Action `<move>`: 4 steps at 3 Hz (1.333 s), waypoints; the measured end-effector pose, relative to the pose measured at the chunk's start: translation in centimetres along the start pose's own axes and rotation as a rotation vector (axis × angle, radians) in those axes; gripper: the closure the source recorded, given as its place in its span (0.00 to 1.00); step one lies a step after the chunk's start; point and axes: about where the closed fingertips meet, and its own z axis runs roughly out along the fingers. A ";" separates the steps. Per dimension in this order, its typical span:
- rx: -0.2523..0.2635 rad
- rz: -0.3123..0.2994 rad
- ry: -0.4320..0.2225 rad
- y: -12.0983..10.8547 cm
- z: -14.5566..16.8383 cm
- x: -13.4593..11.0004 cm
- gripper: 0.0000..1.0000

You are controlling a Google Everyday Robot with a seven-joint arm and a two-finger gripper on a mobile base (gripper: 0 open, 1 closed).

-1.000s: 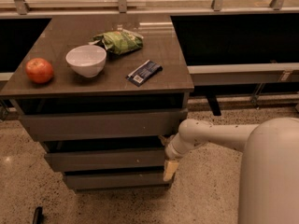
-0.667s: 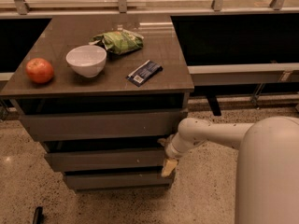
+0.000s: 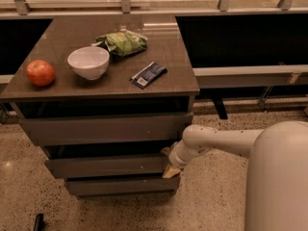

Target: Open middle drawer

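The middle drawer (image 3: 108,166) is a grey-brown flat front panel, the second of three under the dark counter (image 3: 183,81). A dark gap shows above it. The taller top drawer front (image 3: 103,129) is above and the shortest bottom drawer front (image 3: 120,185) is below. My white arm (image 3: 216,141) reaches in from the right. My gripper (image 3: 169,163) is at the right end of the middle drawer front, with a tan fingertip (image 3: 171,172) at the panel's lower right corner.
On the counter are a red apple (image 3: 40,72), a white bowl (image 3: 88,62), a green chip bag (image 3: 122,42) and a dark snack bar (image 3: 148,74). A speckled floor (image 3: 216,196) lies around the cabinet. A railing runs behind.
The view has not shifted. My gripper stays at the right end of the middle drawer front, slightly further left. The drawer has not visibly moved.
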 end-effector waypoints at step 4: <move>-0.134 -0.083 -0.113 10.7 -2.5 -7.5 0.41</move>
